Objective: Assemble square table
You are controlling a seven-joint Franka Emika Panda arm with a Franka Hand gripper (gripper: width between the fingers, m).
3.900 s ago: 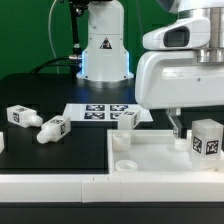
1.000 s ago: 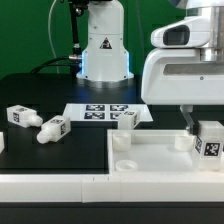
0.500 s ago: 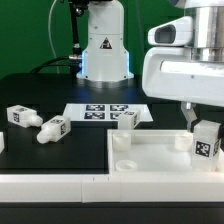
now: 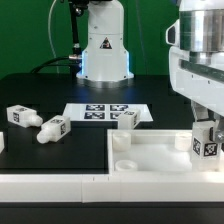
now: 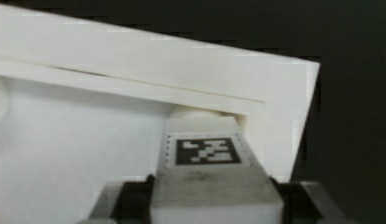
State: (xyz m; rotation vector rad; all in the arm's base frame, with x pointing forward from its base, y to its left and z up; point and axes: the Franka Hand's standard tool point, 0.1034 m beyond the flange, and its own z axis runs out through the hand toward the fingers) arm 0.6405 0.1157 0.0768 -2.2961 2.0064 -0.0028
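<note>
The square table's white slab (image 4: 150, 158) lies at the front, with round corner sockets (image 4: 125, 142). My gripper (image 4: 207, 128) is shut on a short white leg (image 4: 207, 142) with a black-and-white tag. It holds the leg over the slab's near corner at the exterior view's right, slightly tilted. In the wrist view, the tagged leg (image 5: 209, 152) sits between my two dark fingers (image 5: 129, 200), above the slab's rim (image 5: 154, 70). My gripper (image 5: 211, 208) clamps it from both sides. Two more legs (image 4: 18, 116) (image 4: 50, 129) lie on the black table at the exterior view's left. A third leg (image 4: 127, 119) is behind the slab.
The marker board (image 4: 100, 112) lies flat behind the slab. The robot's white base (image 4: 105, 50) stands at the back. A long low white bar (image 4: 60, 186) runs along the front edge.
The jaws have closed onto the leg. The hand's body has turned in place and the leg now tilts slightly; the leg has stayed over the same corner.
</note>
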